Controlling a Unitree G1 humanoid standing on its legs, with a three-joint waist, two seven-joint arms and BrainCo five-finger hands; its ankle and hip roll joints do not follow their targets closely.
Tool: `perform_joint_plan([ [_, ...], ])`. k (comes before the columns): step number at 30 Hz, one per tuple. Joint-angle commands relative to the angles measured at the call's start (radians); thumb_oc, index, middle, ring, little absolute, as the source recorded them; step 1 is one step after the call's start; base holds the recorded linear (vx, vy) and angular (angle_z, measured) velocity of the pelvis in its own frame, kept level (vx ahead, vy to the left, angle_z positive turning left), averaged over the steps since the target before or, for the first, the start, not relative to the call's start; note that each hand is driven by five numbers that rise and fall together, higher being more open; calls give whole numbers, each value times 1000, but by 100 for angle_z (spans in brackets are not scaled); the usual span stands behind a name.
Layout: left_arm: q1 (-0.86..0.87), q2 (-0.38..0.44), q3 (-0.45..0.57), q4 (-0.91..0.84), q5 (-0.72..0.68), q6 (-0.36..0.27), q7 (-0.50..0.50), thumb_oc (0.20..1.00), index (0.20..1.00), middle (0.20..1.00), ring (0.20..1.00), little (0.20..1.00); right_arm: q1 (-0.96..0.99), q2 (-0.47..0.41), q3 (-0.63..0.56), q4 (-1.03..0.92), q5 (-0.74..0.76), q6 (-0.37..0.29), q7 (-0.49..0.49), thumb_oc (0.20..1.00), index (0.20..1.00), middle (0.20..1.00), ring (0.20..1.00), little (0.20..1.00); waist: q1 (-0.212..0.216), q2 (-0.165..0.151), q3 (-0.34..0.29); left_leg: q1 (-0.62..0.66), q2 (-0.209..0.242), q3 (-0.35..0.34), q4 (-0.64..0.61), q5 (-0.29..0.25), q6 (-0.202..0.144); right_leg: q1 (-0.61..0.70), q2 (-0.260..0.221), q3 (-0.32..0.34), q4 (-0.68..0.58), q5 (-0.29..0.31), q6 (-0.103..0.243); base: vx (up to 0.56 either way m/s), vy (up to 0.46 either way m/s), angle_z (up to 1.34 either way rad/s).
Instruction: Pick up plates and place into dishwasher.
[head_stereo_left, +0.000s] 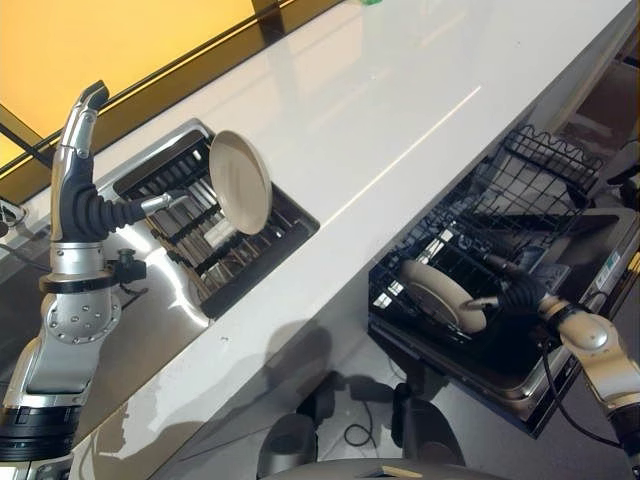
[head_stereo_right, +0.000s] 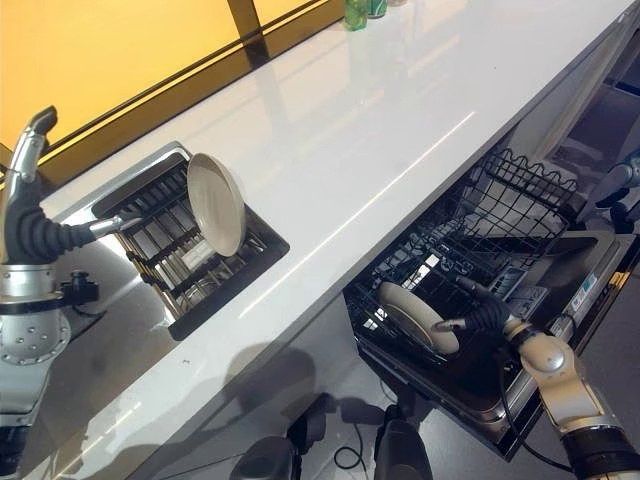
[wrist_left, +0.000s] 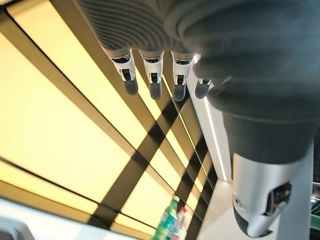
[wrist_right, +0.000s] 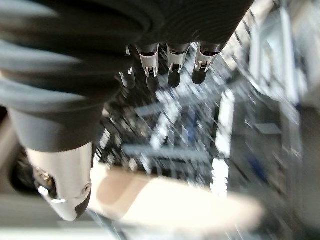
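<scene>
From the left eye view, a long shiny white desk (head_stereo_left: 400, 110) runs across the scene, and a dark rack with metal bars (head_stereo_left: 215, 235) is sunk into it near the left end. A round cream plate (head_stereo_left: 241, 181) stands on its edge in that rack, leaning a little. The left hand (head_stereo_left: 85, 165) is raised beside the rack, with its fingers straight up and its thumb sticking out toward the plate, so it is open and holds nothing. Below the desk edge, a black wire dishwasher basket (head_stereo_left: 500, 220) is pulled out, and a second round cream plate (head_stereo_left: 440, 293) sits tilted among its wires. The right hand (head_stereo_left: 515, 295) is right at that plate's rim, thumb by the edge. In the right eye view, green bottles (head_stereo_right: 358, 10) stand at the far end of the desk by a yellow wall with dark strips (head_stereo_right: 110, 45). In the left wrist view, the left hand's fingers (wrist_left: 154, 80) hang straight and apart in front of the yellow wall. In the right wrist view, the right hand's fingers (wrist_right: 172, 67) are straight over the blurry basket, and the cream plate lies just beside the thumb (wrist_right: 62, 187), so the hand looks open.
</scene>
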Motion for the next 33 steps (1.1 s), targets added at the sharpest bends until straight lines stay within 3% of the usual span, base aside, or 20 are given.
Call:
perform_joint_plan([
  [1,87,29,52,24,49,-51,51,1000,1000,1000,1000,1000,16,44,-31,-131,4,-34,-53,1000,1000,1000,1000,1000,-9,-75,-106,-29,-18,8,58,46,19,230,31,-34,-288,52,-8,-25,-38,2],
  [3,111,21,70,30,139,-62,79,1000,1000,1000,1000,1000,19,59,-52,-185,12,-32,-57,1000,1000,1000,1000,1000,-5,-79,-115,-21,-12,8,57,55,18,243,41,-31,-291,46,-12,-20,-34,4],
  [6,139,77,78,40,353,-37,136,1000,1000,1000,1000,1000,14,45,-74,-252,36,-51,-66,1000,1000,1000,1000,1000,0,-86,-133,-19,0,12,61,75,11,262,56,-23,-305,43,-17,-17,-21,-1],
  [10,167,168,73,41,403,-10,115,1000,1000,1000,1000,1000,-10,15,-91,-317,120,-89,-100,1000,1000,1000,1000,1000,5,-85,-147,-22,14,17,80,96,7,275,72,-12,-313,37,-21,-15,-15,0],
  [13,192,203,66,57,423,1,129,1000,1000,1000,1000,1000,-31,28,-87,-364,176,-166,-134,1000,1000,1000,1000,1000,9,-84,-150,-31,13,17,121,101,14,278,82,-2,-299,27,-27,-43,-52,-5],
  [20,193,238,38,119,470,-6,207,1000,1000,1000,1000,1000,-75,103,-32,-435,201,-263,-181,1000,1000,1000,1000,1000,33,-97,-142,-126,-66,-2,333,78,52,306,87,35,-310,43,-29,-49,-72,-13],
  [23,165,253,11,133,485,20,193,1000,1000,1000,1000,1000,-121,103,12,-437,195,-255,-198,1000,1000,1000,1000,1000,55,-88,-146,-118,-73,-23,217,99,54,319,100,48,-310,34,-22,10,32,-21],
  [28,113,273,-16,180,451,35,164,1000,1000,1000,1000,1000,-131,91,29,-457,249,-232,-170,1000,1000,1000,1000,1000,55,-68,-163,-123,-41,-45,43,210,20,340,116,79,-322,28,-18,69,129,-30],
  [33,121,259,-19,215,451,30,170,1000,1000,1000,1000,1000,-95,80,23,-463,277,-230,-131,1000,1000,1000,1000,1000,46,-56,-176,-109,-20,-61,-38,242,9,341,123,98,-308,7,-20,151,175,-5],
])
